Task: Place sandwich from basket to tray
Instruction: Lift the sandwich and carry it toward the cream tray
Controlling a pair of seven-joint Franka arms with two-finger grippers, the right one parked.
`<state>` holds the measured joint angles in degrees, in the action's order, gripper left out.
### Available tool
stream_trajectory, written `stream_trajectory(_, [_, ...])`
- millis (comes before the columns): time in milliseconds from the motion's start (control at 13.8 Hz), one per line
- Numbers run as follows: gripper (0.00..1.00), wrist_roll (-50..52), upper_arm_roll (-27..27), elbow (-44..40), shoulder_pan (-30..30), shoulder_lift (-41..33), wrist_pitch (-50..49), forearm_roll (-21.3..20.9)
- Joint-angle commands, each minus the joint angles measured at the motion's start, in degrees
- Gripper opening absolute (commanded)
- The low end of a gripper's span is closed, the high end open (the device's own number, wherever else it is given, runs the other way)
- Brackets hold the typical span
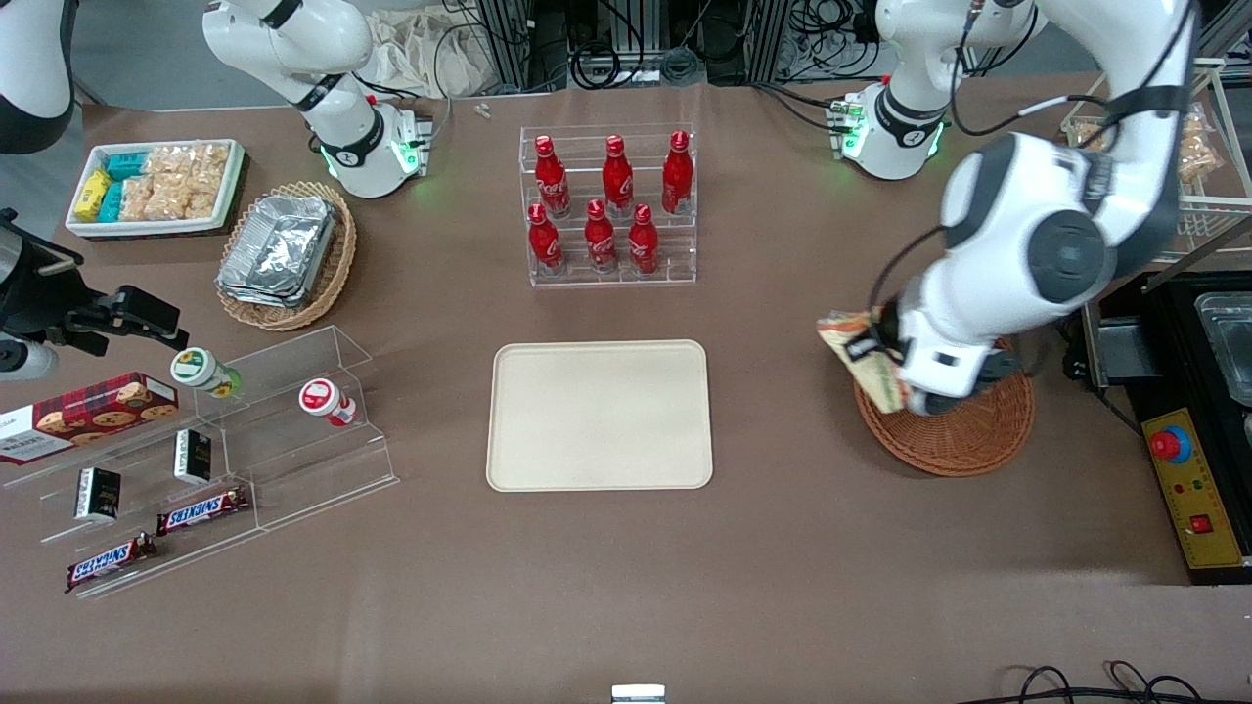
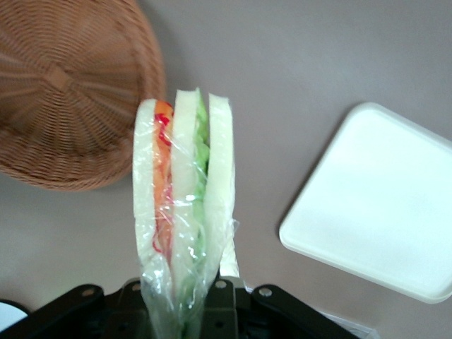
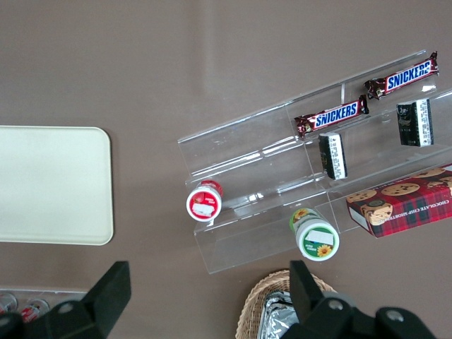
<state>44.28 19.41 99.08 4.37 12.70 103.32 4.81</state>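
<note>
The tray (image 1: 600, 415) lies bare as our gripper (image 1: 885, 364), closed on the wrapped sandwich (image 2: 185, 205), holds it above the wicker basket's (image 1: 963, 430) rim; next we carry it toward the parked arm's end to the tray and lower it.

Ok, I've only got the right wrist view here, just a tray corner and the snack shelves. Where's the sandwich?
Observer: In the gripper, which is shut on the sandwich and holds it above the table at the basket's rim, on the side nearest the tray.
Operator: Is the rest of the tray free?
Observer: Yes, the front view shows the whole tray with nothing on it.
</note>
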Motion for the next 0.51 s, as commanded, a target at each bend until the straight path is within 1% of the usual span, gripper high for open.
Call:
stream_trajectory(0, [0.0, -1.91, 0.98, -4.76, 6.5, 6.35, 2.74, -3.66])
stream_trajectory(145, [0.0, -4.44, 1.16, -7.66, 10.04, 11.71, 6.26, -5.59])
stream_trajectory(289, [0.0, -9.19, 1.07, -9.86, 13.63, 16.55, 10.56, -6.03])
stream_trajectory(434, [0.0, -10.17, 0.98, -11.71, 16.81, 21.55, 12.43, -8.92])
